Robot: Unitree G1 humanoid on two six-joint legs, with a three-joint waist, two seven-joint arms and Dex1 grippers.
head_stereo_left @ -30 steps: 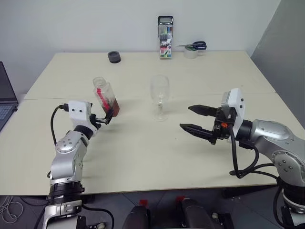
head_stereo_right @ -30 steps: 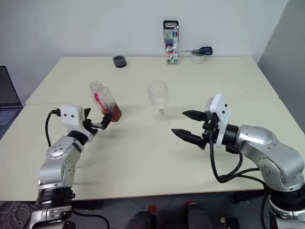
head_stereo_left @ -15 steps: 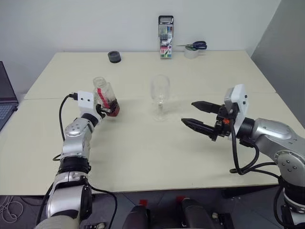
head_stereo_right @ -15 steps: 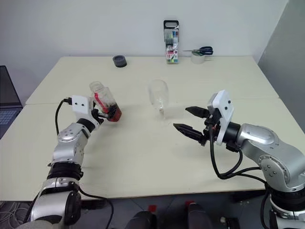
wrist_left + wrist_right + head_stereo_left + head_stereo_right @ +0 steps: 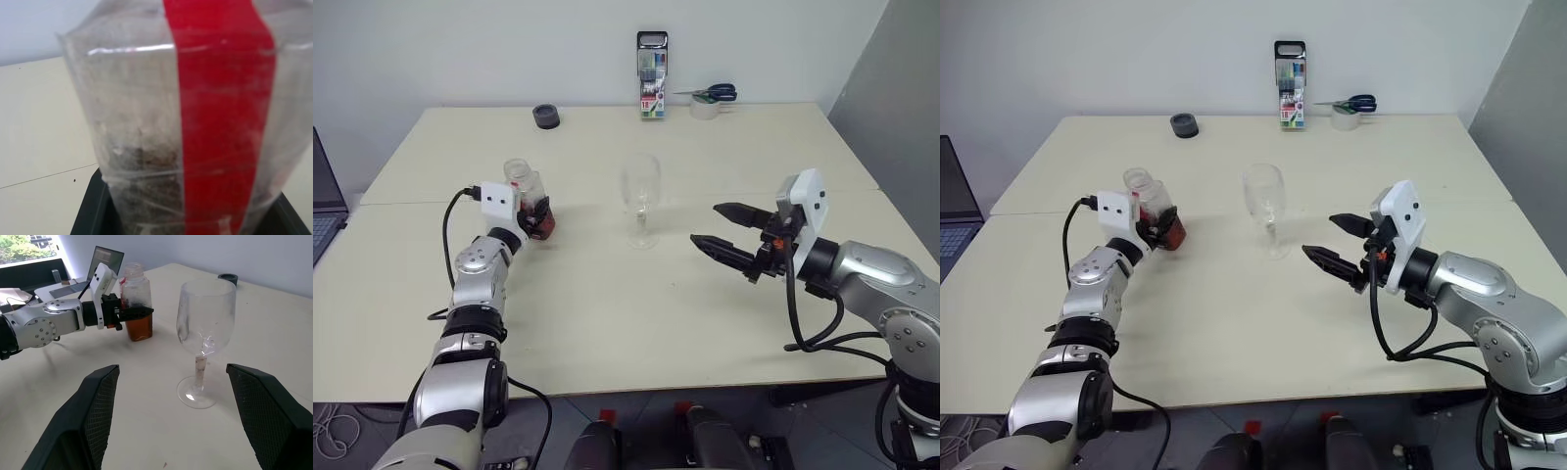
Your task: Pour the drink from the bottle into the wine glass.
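Observation:
The clear bottle [image 5: 525, 196] with a red label strip stands upright on the table, left of centre, its neck open. The reddish-brown drink [image 5: 140, 328] fills its lower part. My left gripper [image 5: 534, 213] is shut on the bottle's lower half, its black fingers [image 5: 131, 312] on either side; in the left wrist view the bottle [image 5: 195, 122] looms very close. The empty wine glass [image 5: 641, 199] stands upright in the middle of the table, to the right of the bottle. My right gripper [image 5: 706, 224] hovers open to the right of the glass, pointing toward it, holding nothing.
A tall marker-pen case [image 5: 653, 76] stands at the table's far edge, with scissors on a tape roll [image 5: 709, 100] to its right and a black roll [image 5: 546, 117] to its left. A laptop [image 5: 323, 196] sits off the left side.
My left arm has reached forward and closed on the bottle, which stood upright before and still does. The right gripper has stayed open in nearly the same place.

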